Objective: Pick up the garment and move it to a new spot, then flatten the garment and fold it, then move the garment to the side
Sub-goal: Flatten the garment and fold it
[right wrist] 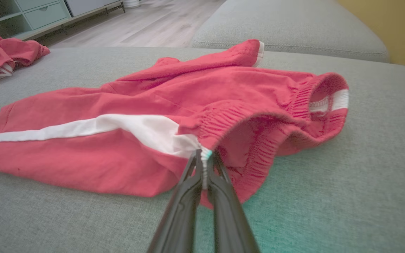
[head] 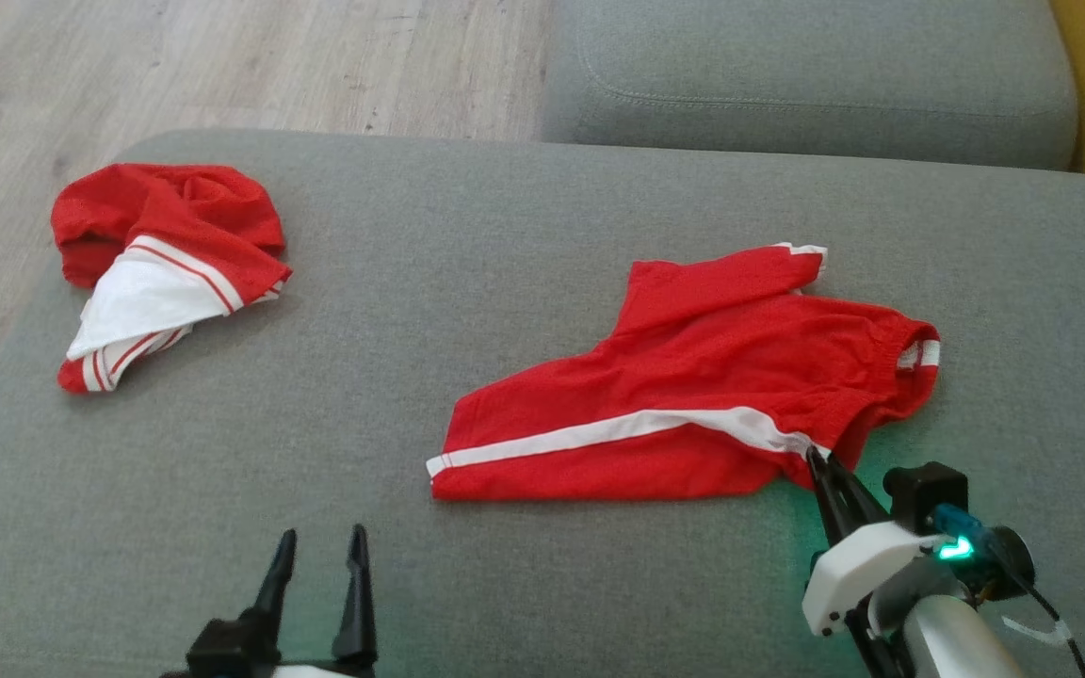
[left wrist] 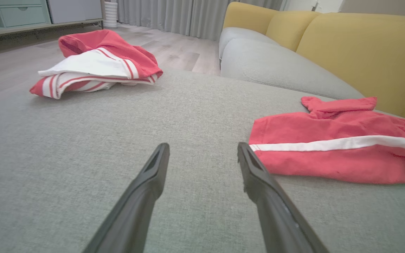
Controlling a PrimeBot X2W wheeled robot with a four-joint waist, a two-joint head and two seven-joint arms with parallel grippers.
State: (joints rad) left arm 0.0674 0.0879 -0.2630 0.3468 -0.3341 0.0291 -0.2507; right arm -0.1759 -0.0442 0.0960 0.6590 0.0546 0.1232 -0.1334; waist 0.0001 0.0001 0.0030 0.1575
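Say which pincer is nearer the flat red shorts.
Right. The right pincer is shut on the red shorts at the waistband; the left pincer hangs open, clear of their leg hem.

Left gripper [left wrist: 203, 149] over the grey cushion [left wrist: 188, 112], fingers spread wide.
Red shorts [left wrist: 329, 123] with a white side stripe lie flat to its right. A crumpled red-and-white garment [left wrist: 97, 63] sits far left, with a yellow backrest [left wrist: 364, 52] behind.

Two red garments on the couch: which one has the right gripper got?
The spread-out shorts, pinched at the waistband by the right gripper; the crumpled garment lies apart, untouched.
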